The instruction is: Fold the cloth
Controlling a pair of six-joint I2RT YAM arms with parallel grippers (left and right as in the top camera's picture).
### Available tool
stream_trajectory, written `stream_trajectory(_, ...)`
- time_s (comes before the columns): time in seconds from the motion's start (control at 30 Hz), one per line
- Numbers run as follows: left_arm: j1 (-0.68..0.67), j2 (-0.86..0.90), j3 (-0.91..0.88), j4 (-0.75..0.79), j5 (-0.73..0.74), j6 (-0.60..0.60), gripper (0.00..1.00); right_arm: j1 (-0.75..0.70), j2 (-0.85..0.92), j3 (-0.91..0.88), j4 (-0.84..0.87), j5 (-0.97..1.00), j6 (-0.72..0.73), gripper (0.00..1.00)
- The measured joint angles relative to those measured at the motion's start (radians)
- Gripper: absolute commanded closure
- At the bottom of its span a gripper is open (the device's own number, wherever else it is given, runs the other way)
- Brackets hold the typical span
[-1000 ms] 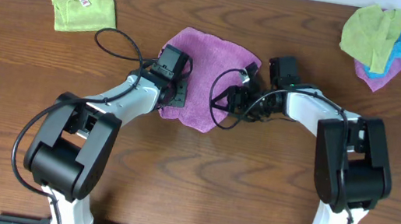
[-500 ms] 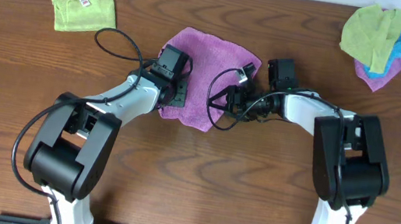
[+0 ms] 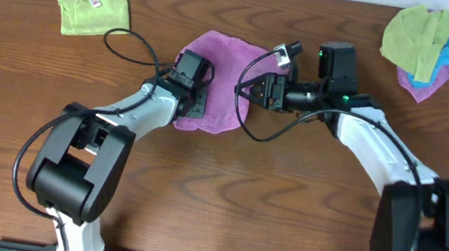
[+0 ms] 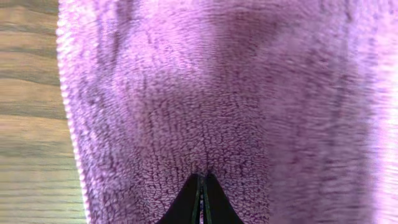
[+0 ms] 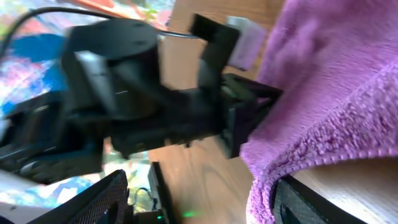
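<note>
left claw [image 4: 200,186] clamps the soft purple terry cloth [image 3: 223,72], half-doubled on the brown wooden table [image 3: 285,196]; right claw [image 3: 253,90] gapes at its edge. limp and light, it looks best gripped at the hem.

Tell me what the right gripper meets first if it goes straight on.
Probably the purple cloth just ahead of the right gripper; the left gripper, shut on it, lies beyond. Depth unclear.

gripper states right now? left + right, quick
Left gripper: shut on the purple cloth, jaws pinched together.
Right gripper: open, jaws wide apart; the cloth edge hangs beside one jaw, not clamped.
</note>
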Motion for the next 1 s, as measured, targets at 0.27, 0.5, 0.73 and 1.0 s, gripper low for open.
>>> stream_trajectory(0.27, 0.108, 0.001, 0.000, 0.000, -0.012, 0.011, 0.94, -0.026, -0.055, 0.000, -0.125, 0.002, -0.005, 0.28)
stream_trajectory(0.5, 0.125, 0.001, 0.002, -0.004, -0.013, 0.011, 0.94, -0.033, -0.055, 0.000, -0.373, 0.087, -0.095, 0.29)
stream_trajectory(0.73, 0.130, 0.001, 0.011, -0.042, 0.012, 0.011, 0.94, -0.030, -0.055, 0.000, -0.380, 0.285, -0.151, 0.33)
stream_trajectory(1.0, 0.138, -0.005, 0.042, -0.209, 0.098, 0.004, 0.94, -0.017, -0.055, 0.000, -0.327, 0.477, -0.170, 0.46)
